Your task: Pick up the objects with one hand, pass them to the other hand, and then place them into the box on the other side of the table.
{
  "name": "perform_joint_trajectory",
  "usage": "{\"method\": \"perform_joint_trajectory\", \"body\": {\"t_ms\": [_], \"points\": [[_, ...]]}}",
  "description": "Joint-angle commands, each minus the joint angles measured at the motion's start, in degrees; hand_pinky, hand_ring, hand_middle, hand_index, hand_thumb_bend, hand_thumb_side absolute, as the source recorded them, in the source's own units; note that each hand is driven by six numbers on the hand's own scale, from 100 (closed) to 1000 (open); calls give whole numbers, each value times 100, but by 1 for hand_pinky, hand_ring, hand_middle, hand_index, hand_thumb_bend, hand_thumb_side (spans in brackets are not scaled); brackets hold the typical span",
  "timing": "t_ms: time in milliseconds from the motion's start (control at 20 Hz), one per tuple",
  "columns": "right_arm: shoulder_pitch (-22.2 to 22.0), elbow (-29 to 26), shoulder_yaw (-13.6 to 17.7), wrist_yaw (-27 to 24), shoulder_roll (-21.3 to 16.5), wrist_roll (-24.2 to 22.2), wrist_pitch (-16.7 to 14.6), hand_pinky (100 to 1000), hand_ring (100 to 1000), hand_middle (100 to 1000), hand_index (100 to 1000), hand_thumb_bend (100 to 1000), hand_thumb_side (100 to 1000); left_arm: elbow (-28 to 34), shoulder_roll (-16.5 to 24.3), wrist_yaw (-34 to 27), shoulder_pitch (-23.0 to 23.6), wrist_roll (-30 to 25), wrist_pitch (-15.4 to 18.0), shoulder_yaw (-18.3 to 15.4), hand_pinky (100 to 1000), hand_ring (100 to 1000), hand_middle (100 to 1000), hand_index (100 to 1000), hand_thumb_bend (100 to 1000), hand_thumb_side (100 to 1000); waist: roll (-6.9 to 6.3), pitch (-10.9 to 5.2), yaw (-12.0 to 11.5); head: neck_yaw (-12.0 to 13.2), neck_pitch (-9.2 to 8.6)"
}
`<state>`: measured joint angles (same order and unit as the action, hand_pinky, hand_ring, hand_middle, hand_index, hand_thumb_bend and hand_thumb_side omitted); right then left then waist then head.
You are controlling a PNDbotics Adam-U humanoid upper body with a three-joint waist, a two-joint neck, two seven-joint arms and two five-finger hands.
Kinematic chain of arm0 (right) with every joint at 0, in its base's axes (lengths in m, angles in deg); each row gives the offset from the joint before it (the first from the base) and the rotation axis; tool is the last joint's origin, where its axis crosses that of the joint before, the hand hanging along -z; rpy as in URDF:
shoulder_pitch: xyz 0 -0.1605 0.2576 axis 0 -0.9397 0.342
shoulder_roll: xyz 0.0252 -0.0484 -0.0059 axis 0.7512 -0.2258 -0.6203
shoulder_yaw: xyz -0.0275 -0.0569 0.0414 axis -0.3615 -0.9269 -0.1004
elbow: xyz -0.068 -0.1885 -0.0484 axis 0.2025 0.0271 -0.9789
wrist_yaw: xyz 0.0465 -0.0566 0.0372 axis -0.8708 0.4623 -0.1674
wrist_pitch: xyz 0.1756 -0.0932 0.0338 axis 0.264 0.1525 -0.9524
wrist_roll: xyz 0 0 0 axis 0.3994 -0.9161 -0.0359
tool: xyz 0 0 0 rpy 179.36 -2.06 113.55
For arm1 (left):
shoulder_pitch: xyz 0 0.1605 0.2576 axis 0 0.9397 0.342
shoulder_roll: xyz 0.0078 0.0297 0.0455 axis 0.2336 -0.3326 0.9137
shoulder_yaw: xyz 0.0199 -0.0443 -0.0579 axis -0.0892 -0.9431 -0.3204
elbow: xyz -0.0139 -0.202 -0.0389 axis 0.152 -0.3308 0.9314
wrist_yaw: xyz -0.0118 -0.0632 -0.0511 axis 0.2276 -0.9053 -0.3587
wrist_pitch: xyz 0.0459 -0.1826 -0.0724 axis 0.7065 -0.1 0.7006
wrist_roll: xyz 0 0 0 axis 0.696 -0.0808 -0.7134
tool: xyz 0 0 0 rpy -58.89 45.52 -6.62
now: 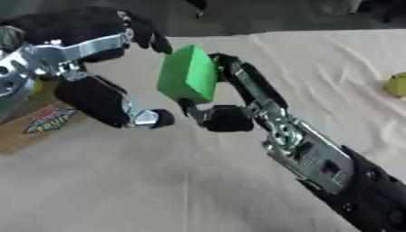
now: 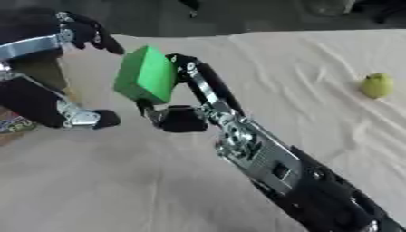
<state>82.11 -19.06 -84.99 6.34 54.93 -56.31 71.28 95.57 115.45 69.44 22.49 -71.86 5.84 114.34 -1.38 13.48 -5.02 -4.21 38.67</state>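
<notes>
right hand [image 1: 238, 97]: fingers and thumb pinch green block [image 1: 189, 74], held above the table [image 1: 158, 181]
left hand [image 1: 95, 68]: fingers spread, holding nothing; just beside block
box [image 1: 40, 120]: far left edge

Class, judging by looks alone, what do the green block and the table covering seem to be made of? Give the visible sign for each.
Green block: probably foam or matte plastic; flat faces, even colour, no shine. The right hand pinches it.
Table covering: seems to be beige cloth; soft creases and folds run across it, no gloss.
</notes>
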Motion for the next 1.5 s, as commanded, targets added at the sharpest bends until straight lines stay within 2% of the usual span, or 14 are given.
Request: {"method": "perform_joint_trajectory", "body": {"t_ms": [50, 250, 800, 1500], "points": [[72, -170, 17, 66, -73, -7, 54, 824, 599, 488, 536, 100, 100, 53, 22, 138, -124, 28, -79, -22, 805, 843, 787, 873, 554, 483, -3, -128, -11, -5, -51], [73, -196, 0, 126, -84, -27, 71, 824, 599, 488, 535, 100, 100, 53, -9, 208, -101, 148, -161, -4, 796, 841, 785, 874, 509, 471, -2, -116, -6, -7, -76], [66, -189, -90, 604, -83, -256, 57, 820, 602, 490, 535, 100, 100, 53, -58, 111, -74, 543, -206, 76, 790, 841, 784, 871, 470, 466, -2, -60, 13, 14, -146], [84, -251, -71, 1194, -83, -538, 4, 817, 605, 494, 528, 100, 100, 53, -62, -48, -2, 304, -202, 122, 796, 852, 792, 869, 520, 525, 5, -19, 25, 59, -108]]}}
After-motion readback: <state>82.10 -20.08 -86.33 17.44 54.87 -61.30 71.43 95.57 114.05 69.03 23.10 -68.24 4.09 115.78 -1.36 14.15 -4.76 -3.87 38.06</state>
